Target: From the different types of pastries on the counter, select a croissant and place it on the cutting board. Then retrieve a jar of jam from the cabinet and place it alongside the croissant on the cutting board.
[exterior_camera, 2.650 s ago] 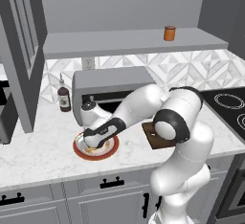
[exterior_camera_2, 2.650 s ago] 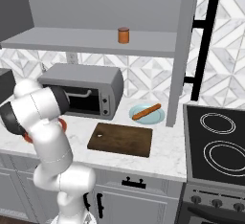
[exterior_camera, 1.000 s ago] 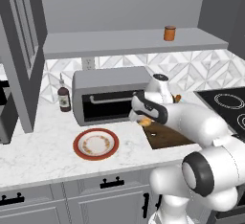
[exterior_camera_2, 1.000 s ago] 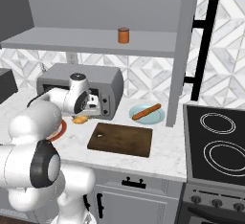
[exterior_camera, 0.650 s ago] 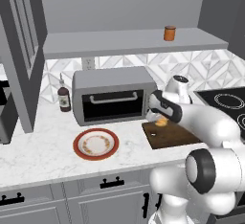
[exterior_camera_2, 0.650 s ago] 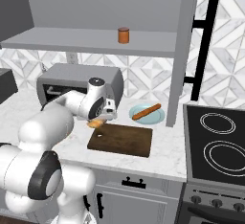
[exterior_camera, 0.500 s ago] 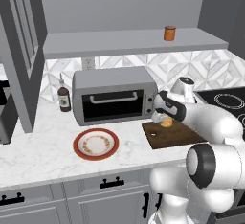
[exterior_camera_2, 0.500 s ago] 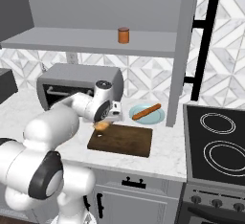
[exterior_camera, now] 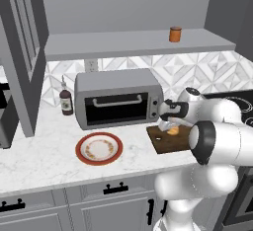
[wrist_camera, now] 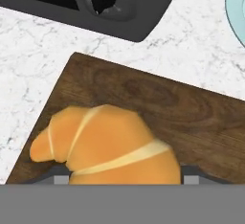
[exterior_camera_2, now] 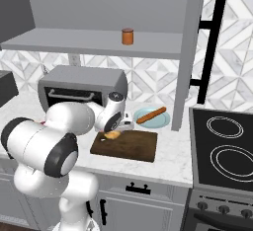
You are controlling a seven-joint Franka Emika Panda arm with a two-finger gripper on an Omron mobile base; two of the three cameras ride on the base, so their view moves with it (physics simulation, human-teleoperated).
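One croissant, one stick pastry, one board, one jar, two plates, one bottle, one oven.

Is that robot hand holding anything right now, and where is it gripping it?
Yes. The gripper holds the croissant, its fingers clamped on the two sides of the fat middle, over the cutting board.

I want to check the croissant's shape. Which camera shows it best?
The hand view: the croissant looms large over the cutting board, its ridges clear. In the left base view and the right base view it is a small golden lump, partly hidden by the arm.
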